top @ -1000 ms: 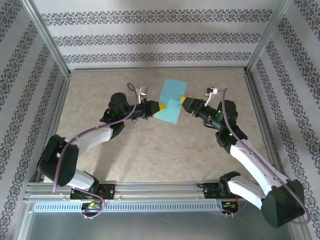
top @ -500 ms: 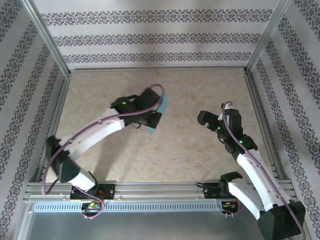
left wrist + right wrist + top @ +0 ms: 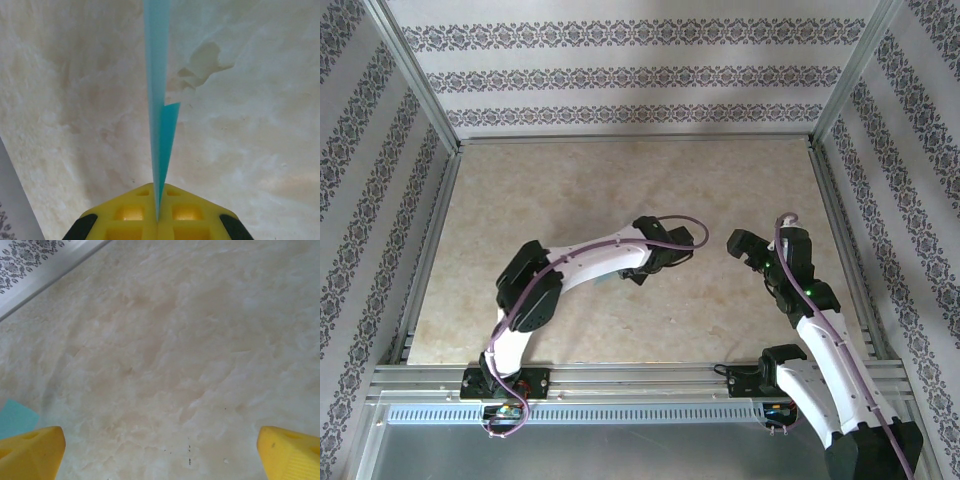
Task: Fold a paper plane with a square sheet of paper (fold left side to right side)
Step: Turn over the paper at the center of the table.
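Note:
In the left wrist view the teal-blue sheet of paper (image 3: 156,75) stands edge-on, folded over on itself, and runs straight away from the camera. My left gripper (image 3: 158,218) is shut on its near edge between the yellow fingers (image 3: 125,220). From above, the left gripper (image 3: 646,266) sits near the table's centre, and the arm hides most of the paper. My right gripper (image 3: 738,243) hangs open a short way to the right, apart from the paper. Its yellow fingertips (image 3: 31,446) stand wide apart over bare table. A teal corner of the sheet (image 3: 15,418) peeks in at the left.
The beige marbled tabletop (image 3: 570,190) is framed by metal rails and patterned walls (image 3: 620,75). A pale blotch (image 3: 202,62) marks the surface just right of the paper. Only a small gap separates the two wrists.
A second ago both grippers held the paper at the back of the table. The right gripper let go and drew back. The left arm swung nearer, carrying the paper.

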